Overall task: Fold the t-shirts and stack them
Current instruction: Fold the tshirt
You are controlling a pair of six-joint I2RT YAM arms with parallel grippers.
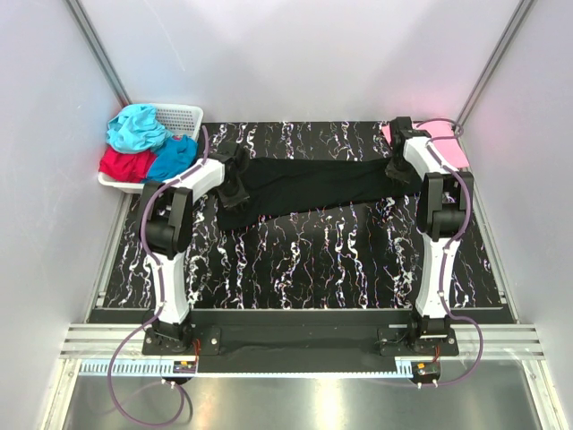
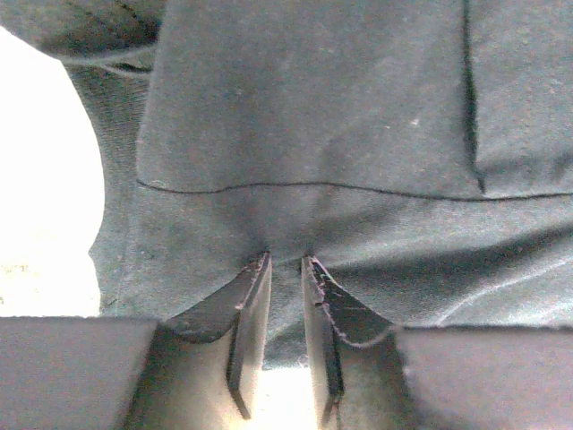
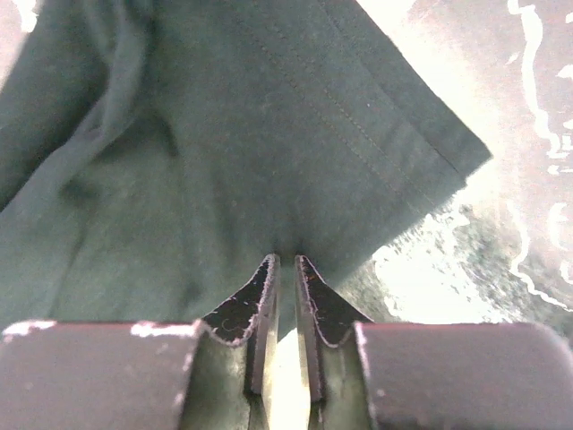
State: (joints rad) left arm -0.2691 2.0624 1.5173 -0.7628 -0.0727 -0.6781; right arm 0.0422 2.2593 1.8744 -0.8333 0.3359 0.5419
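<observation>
— Nearest the lens?
— Bolted along the near edge: left arm base (image 1: 170,333) and right arm base (image 1: 421,333), both arms reaching away over a black marbled table top (image 1: 340,260).

— Mid-table?
— Stretched crosswise in a long dark band between the two arms: the black t-shirt (image 1: 313,184). Pinched at its left end by the left gripper (image 2: 286,262), jaws narrow, cloth caught between the tips. Pinched at the right end, close to a stitched hem, by the right gripper (image 3: 286,260), jaws equally narrow on the fabric.

— Farther back?
— In the far left corner, a white lattice basket (image 1: 183,116) heaped with a teal t-shirt (image 1: 134,128), a red t-shirt (image 1: 124,165) and a blue t-shirt (image 1: 172,157). In the far right corner, partly behind the right arm, a pink t-shirt (image 1: 455,150) on the table.
</observation>
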